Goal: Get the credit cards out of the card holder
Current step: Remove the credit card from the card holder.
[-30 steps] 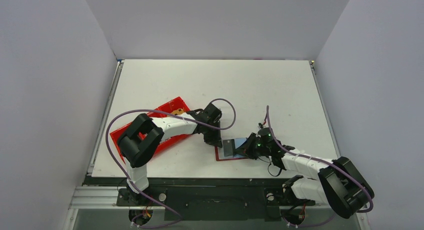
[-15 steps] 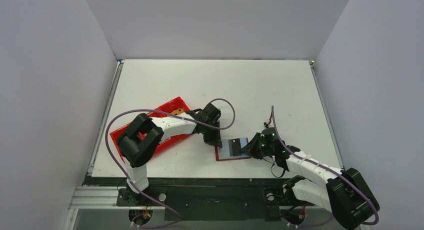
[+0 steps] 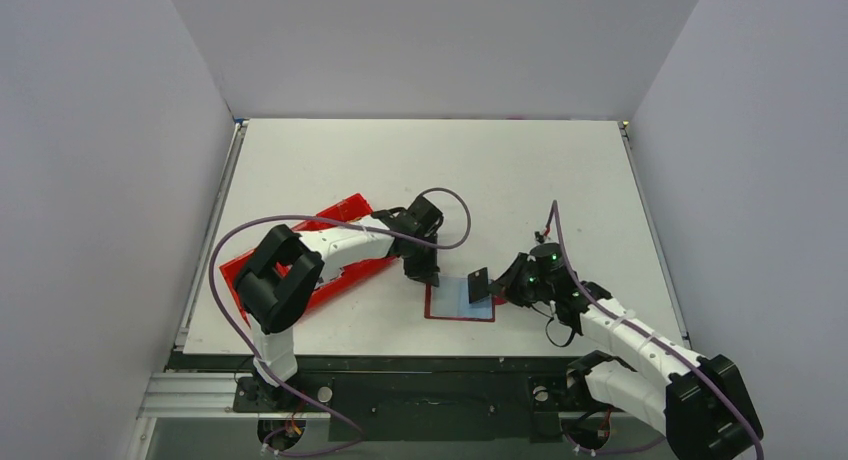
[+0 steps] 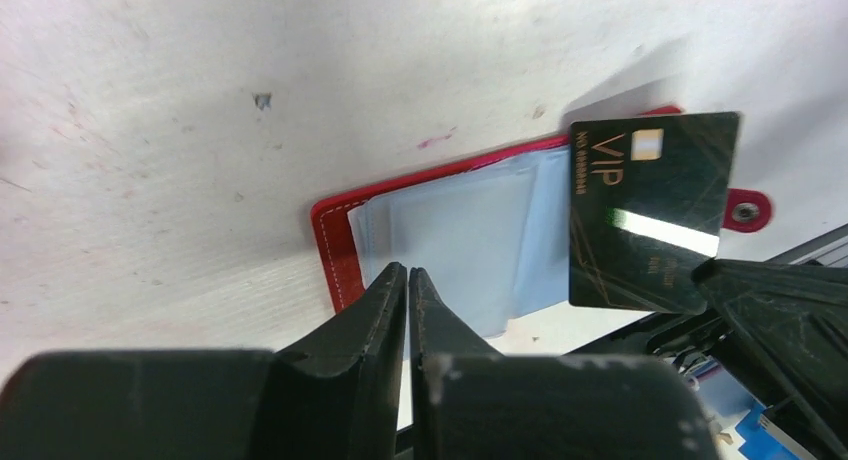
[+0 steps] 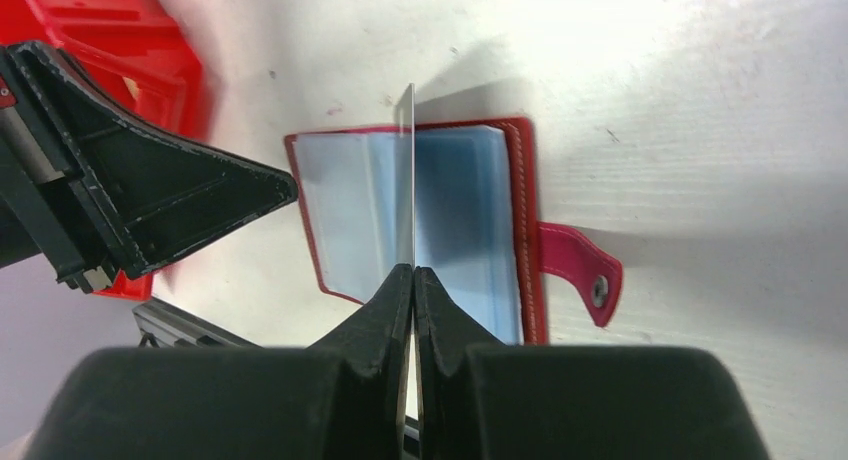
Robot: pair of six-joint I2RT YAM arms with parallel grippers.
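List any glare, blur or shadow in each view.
Left wrist: a glare streak crosses the dark VIP card; the left gripper is blurred up close. Right wrist: the table is blown out at the top, and the card's shadow falls beside its edge. Top external: even, sharp.

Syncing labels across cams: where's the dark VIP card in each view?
Top external: card tilted up over the open card holder, just right of centre.
Left wrist: card right of centre, printed face showing.
Right wrist: card edge-on, a thin vertical line at centre, pinched in the right pincer.
Shared landmark: the card holder's red border.
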